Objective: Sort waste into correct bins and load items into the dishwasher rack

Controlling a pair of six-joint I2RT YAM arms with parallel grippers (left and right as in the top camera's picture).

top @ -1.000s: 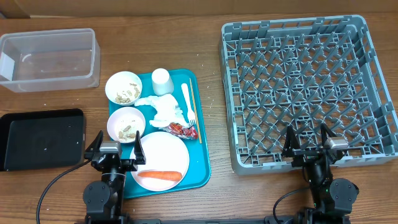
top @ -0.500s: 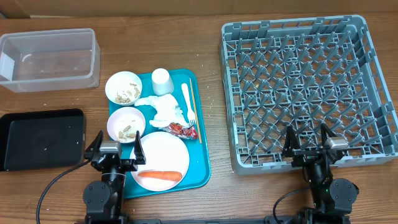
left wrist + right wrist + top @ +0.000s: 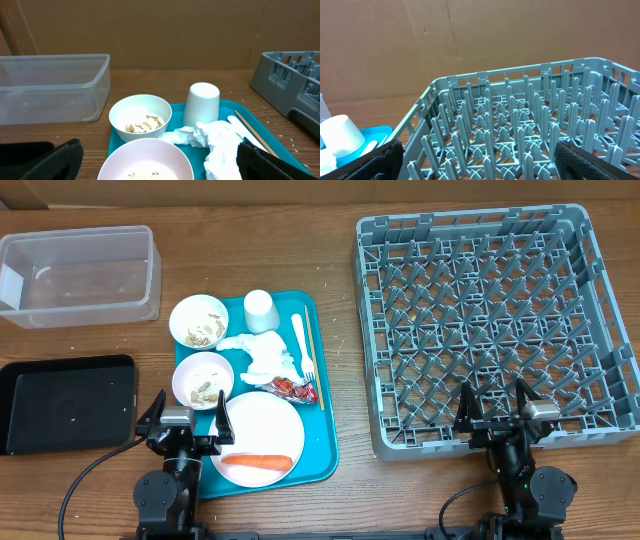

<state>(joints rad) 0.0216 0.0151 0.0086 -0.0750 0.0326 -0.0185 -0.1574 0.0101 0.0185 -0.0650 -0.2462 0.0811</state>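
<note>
Left gripper (image 3: 187, 413) low at lower left, jaws wide, empty, over corner of teal tray (image 3: 325, 445), right gripper (image 3: 493, 402) at lower right, equally wide, empty, at near rim of dishwasher rack (image 3: 420, 448)

I see my two arms low at the near side of the overhead view, well apart from each other. The left arm (image 3: 165, 490) is folded back over its base, and the right arm (image 3: 535, 485) is folded in the same way. The left gripper (image 3: 190, 402) points forward, away from the base. Its two black fingers (image 3: 52, 161) are spread wide, with nothing gripped between them. The right gripper (image 3: 492, 394) has the same pose: it points forward, its fingers (image 3: 590, 161) are spread wide too, and it holds nothing. Each wrist looks almost level, so both wrist cameras look straight ahead between the finger tips.
</note>
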